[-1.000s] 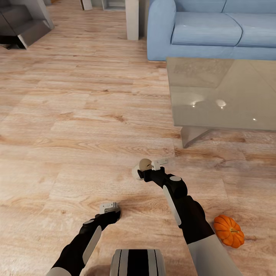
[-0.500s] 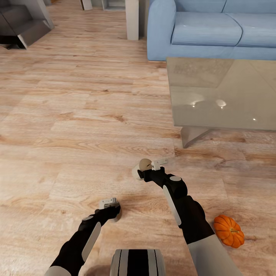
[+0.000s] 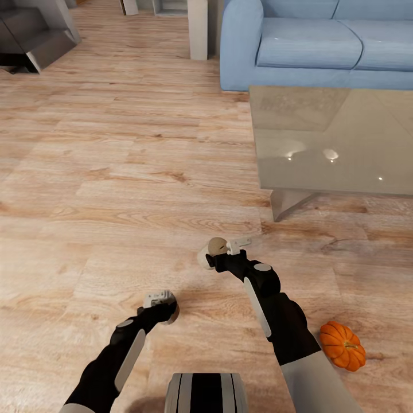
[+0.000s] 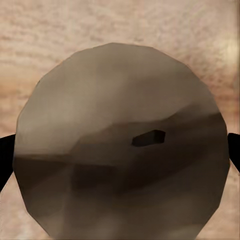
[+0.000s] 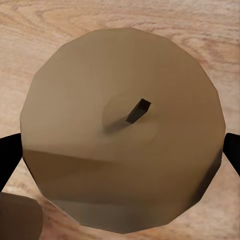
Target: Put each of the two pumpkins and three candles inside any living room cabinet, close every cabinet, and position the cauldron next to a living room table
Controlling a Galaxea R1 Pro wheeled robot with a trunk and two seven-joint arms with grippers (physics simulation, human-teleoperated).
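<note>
On floor, 1 pumpkin (image 3: 342,345), 2 candles (image 3: 217,246) held

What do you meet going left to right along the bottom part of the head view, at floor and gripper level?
Left gripper shut on a candle → right gripper holding another candle → orange pumpkin on the wood floor.
</note>
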